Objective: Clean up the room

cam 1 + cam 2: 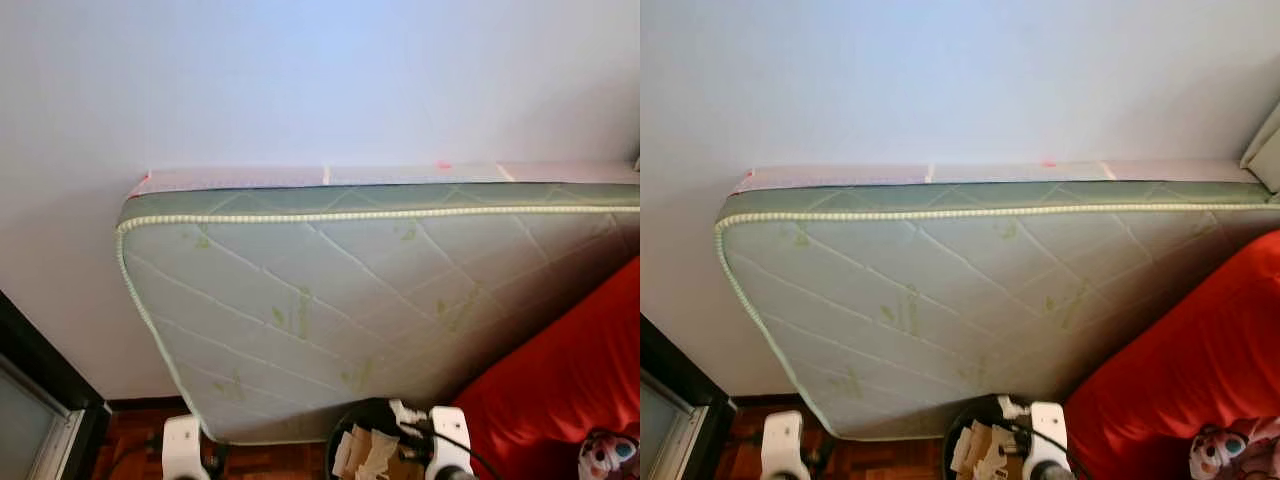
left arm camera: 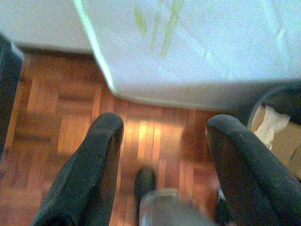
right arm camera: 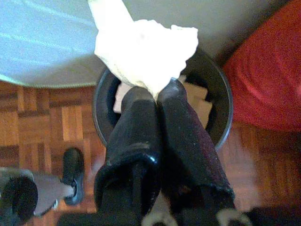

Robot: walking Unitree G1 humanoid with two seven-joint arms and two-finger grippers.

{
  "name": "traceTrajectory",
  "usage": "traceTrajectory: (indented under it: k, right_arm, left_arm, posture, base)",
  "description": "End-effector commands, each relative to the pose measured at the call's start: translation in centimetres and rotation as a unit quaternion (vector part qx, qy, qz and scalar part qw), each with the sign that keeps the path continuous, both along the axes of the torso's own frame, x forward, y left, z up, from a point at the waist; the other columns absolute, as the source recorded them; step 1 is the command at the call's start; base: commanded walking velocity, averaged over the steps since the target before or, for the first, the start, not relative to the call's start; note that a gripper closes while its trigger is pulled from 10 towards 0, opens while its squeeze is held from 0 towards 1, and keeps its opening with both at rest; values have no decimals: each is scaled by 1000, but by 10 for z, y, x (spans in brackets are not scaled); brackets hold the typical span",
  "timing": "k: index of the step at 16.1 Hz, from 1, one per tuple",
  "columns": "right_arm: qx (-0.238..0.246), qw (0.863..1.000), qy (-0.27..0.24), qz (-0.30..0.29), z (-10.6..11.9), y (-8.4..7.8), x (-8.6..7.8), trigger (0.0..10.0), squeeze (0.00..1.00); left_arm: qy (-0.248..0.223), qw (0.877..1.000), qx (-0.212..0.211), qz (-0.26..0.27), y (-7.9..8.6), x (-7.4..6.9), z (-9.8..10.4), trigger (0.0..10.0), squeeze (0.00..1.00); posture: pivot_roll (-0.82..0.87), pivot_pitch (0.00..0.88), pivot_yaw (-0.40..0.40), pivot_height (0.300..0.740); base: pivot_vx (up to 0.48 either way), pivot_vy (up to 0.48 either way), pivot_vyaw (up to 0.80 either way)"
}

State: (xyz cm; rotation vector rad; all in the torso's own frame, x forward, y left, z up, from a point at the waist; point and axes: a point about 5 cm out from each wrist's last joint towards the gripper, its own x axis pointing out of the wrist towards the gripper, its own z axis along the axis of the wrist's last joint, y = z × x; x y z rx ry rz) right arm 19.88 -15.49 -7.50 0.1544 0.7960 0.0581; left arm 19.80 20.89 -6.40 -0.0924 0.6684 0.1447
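Observation:
In the right wrist view my right gripper (image 3: 157, 94) is shut on a crumpled white tissue (image 3: 146, 52) and holds it right over the round black bin (image 3: 222, 99). Several scraps of paper and cardboard (image 1: 365, 450) lie inside that bin (image 1: 352, 417), which stands on the floor at the foot of the leaning mattress. My left gripper (image 2: 164, 129) hangs open over the parquet floor (image 2: 61, 117), with nothing between its fingers (image 2: 106, 141). The bin's edge (image 2: 263, 101) is just off to one side of it.
A pale green quilted mattress (image 1: 350, 300) leans against the white wall. A red couch or bedding (image 1: 570, 380) is at the right, with a soft toy (image 1: 605, 452) on it. A dark door frame (image 1: 40, 380) is at the left.

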Motion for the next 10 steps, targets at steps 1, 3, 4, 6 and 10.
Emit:
traceTrajectory:
  k: [1,3,4,6,10]
  right_arm:
    - [3,999,-46,-12,11,-3,17,10000,0]
    - [13,996,-84,-21,20,-4,27,10000,0]
    - [14,995,-96,-19,23,-4,30,10000,0]
    - [19,992,-123,-11,28,-1,35,10000,0]
    - [13,985,-172,-28,34,-12,33,10000,0]
  left_arm:
    - [-59,998,-3,-1,-2,18,14,10000,0]
    - [-110,994,5,4,-2,29,27,10000,0]
    - [-124,992,7,5,-3,31,30,10000,0]
    - [-163,986,23,1,-4,34,39,10000,0]
    - [-212,976,49,-6,-3,24,49,10000,0]
  posture:
    - [91,1,-67,738]
    - [85,0,-69,738]
    - [84,0,-69,738]
    - [85,0,-76,738]
    - [91,23,-90,738]
  base:
    - [0,0,0]
    - [0,0,0]
    - [0,0,0]
    - [0,0,0]
    - [0,0,0]
